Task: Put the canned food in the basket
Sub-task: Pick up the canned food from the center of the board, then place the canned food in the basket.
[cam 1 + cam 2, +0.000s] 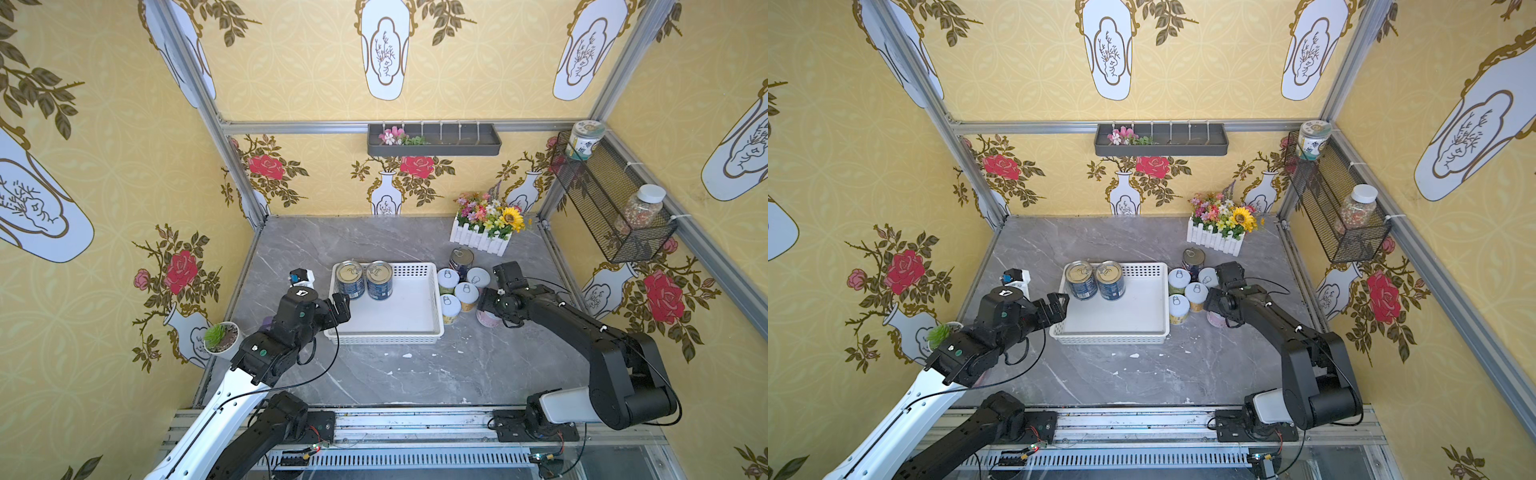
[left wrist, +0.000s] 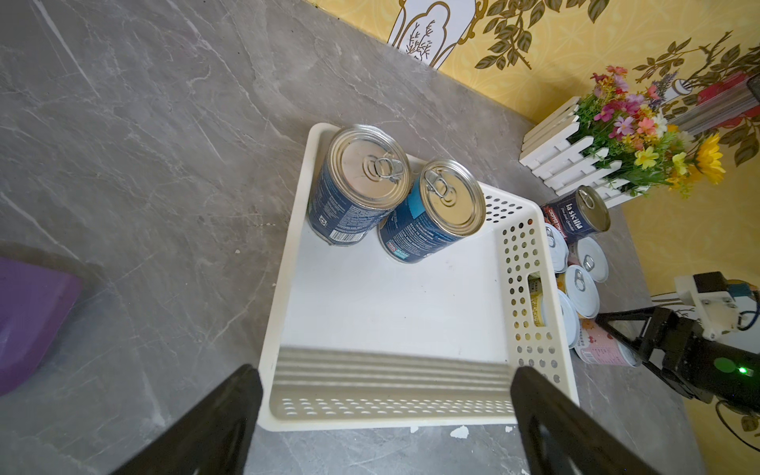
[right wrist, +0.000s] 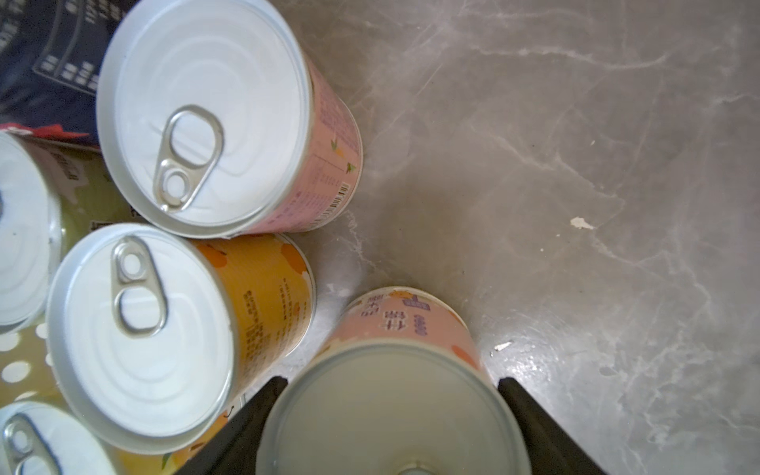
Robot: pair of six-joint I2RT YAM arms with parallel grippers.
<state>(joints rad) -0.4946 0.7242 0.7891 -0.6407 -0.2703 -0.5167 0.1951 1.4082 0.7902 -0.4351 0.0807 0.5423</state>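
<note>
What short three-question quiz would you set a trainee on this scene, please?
1. How many cans stand inside the white basket?
2. True or false: the left tool is holding a can.
3. What label colour has the can between the fingers of the right tool? A pink, B dark blue, C green.
Key: 1. Two, the dark-blue cans. 2. False; it is open and empty. 3. A, the pink-labelled can.
</note>
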